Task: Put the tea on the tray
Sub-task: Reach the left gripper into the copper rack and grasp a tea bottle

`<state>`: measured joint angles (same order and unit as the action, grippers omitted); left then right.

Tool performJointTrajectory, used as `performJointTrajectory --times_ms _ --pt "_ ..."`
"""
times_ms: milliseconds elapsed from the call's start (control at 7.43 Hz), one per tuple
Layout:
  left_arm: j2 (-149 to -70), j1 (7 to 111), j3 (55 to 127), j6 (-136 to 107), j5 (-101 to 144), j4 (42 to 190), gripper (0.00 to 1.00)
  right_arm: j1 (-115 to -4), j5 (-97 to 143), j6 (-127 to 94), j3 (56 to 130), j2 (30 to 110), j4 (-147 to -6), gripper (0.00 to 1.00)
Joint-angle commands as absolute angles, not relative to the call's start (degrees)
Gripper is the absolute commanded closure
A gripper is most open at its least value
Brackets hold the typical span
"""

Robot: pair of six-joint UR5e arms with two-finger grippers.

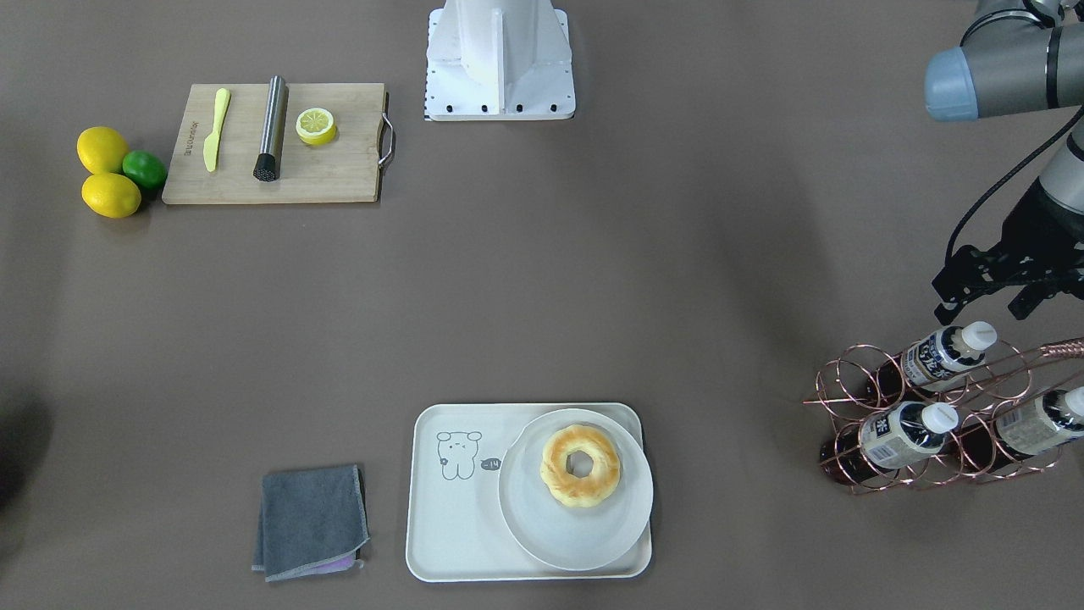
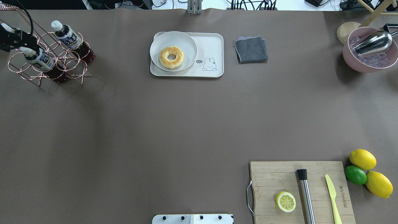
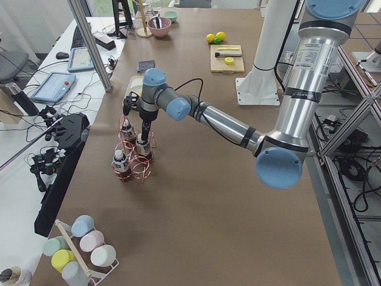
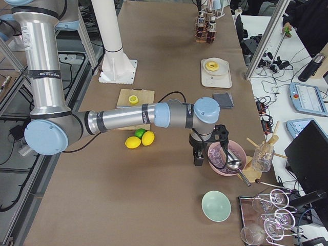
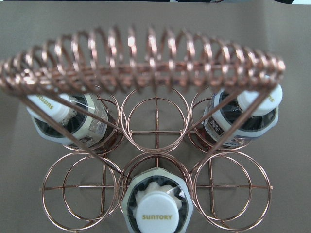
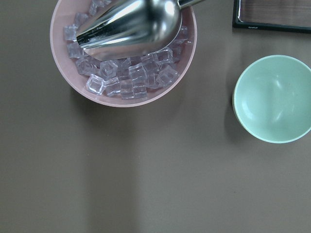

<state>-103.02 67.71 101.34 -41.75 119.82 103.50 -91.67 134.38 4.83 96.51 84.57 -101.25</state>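
three small clear plastic bottles of dark red-brown tea with white screw caps and white and dark-blue labels stand in a copper wire rack (image 1: 838,398) at the table's end on the robot's left. one tea bottle (image 1: 936,356) sits alone in the middle ring of the row nearest the robot. the other two fill the outer rings of the row behind it. in the left wrist view its white cap (image 5: 156,216) shows at the bottom centre, below the rack's coiled handle.

the left gripper (image 1: 989,296) hovers over the rack. its two black fingers are spread apart with nothing between them.

the cream-white rounded-rectangle tray (image 1: 449,525) with a line-drawn bear lies at the middle of the table's far edge, well apart from the rack. a round white plate (image 1: 542,534) bearing a golden ring doughnut (image 1: 581,465) covers the half of the tray toward the rack. a folded grey cloth (image 1: 311,521) lies just beside the tray's other end.

the right gripper (image 4: 199,154) hangs near a pink bowl (image 6: 62,77) of ice cubes with a steel scoop (image 6: 131,24) in it. a mint-green bowl (image 6: 272,99) stands beside the pink bowl. the right gripper's fingers stand wide open.
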Motion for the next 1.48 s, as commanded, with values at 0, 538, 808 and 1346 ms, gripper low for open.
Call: performJointTrajectory --times_ms 0,538,808,1346 --pt "-103.0 67.7 98.0 -41.7 119.7 109.0 0.08 -91.7 134.4 4.8 96.5 84.6 -101.3 0.0" --pt "-102.7 67.6 98.4 -41.7 118.9 109.1 0.48 -91.7 134.4 4.7 96.5 84.6 -101.3 0.0" --pt "-102.2 67.6 98.1 -39.0 118.2 109.2 0.64 -91.7 134.4 4.7 96.5 84.6 -101.3 0.0" --pt "-102.7 68.2 99.9 -38.1 118.4 107.8 1.0 -91.7 134.4 4.7 96.4 84.5 -101.3 0.0"
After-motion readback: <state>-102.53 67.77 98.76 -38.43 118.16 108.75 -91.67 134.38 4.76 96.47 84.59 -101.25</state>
